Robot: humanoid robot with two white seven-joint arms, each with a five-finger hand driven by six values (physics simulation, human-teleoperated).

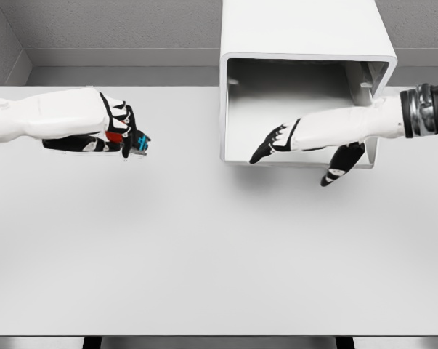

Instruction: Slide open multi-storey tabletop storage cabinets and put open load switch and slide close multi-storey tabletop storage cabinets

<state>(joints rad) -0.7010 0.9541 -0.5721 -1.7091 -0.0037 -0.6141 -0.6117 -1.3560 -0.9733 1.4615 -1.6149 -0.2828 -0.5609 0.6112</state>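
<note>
Head view is showing a white rounded boxy tabletop storage cabinet (306, 43) sitting at the far edge of a plain light-grey table (204, 254), its drawer or open compartment facing the robot and looking empty inside. Left of the cabinet and well apart from it, the left hand (124, 131) is hovering above the table with its fingers clamped around a small red-and-blue load switch (131, 139); only a red patch and a blue tip are showing between the black fingertips, so the exact shape is unclear. Right hand (277, 142) is reaching across the cabinet's open front, fingers spread and relaxed, holding nothing; whether it is touching the front lip, cannot tell.

Judging the switch: small, rigid, probably hard plastic, light, likely slick on its smooth faces, so it is calling for a wrap across the body rather than a pinch on the blue end, which looks like a lever or terminal part. Cabinet shell looks stiff and smooth; the front lip of the open compartment seems the sensible spot for pushing it closed.
</note>
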